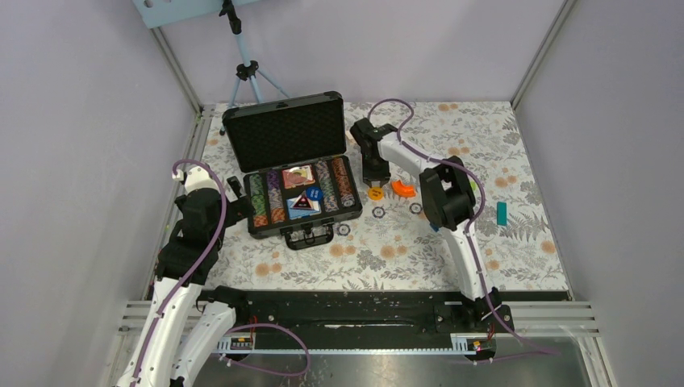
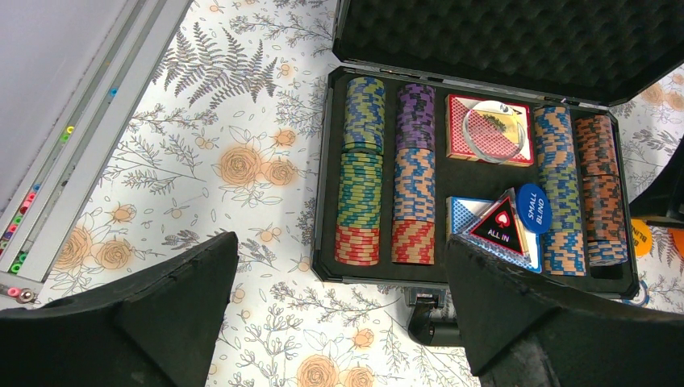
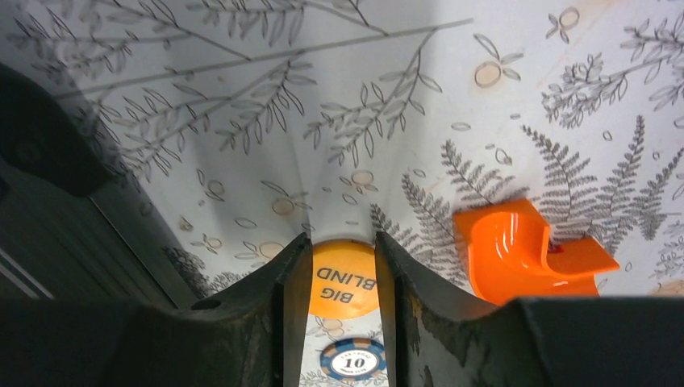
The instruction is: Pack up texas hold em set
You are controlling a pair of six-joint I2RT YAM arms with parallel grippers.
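Observation:
The set's black briefcase (image 1: 352,208) lies open on the floral cloth, its lid (image 1: 284,131) upright. Inside are rows of striped chips (image 2: 363,173), a red card deck (image 2: 458,129) under a clear disc, a triangular ALL IN marker (image 2: 500,226) and a blue SMALL BLIND disc (image 2: 534,208). My left gripper (image 2: 342,242) hovers wide open over the case's front left corner, holding nothing. Right of the case, my right gripper (image 3: 343,242) points down, its fingers near the orange BIG BLIND disc (image 3: 343,278), which also shows from above (image 1: 375,193).
An orange curved block (image 3: 516,250) lies just right of the right gripper. A "10" chip (image 3: 353,360) sits on the cloth below the disc, and others lie loose nearby (image 1: 415,208) (image 1: 344,229). A teal block (image 1: 502,213) rests far right. A tripod (image 1: 242,68) stands behind the case.

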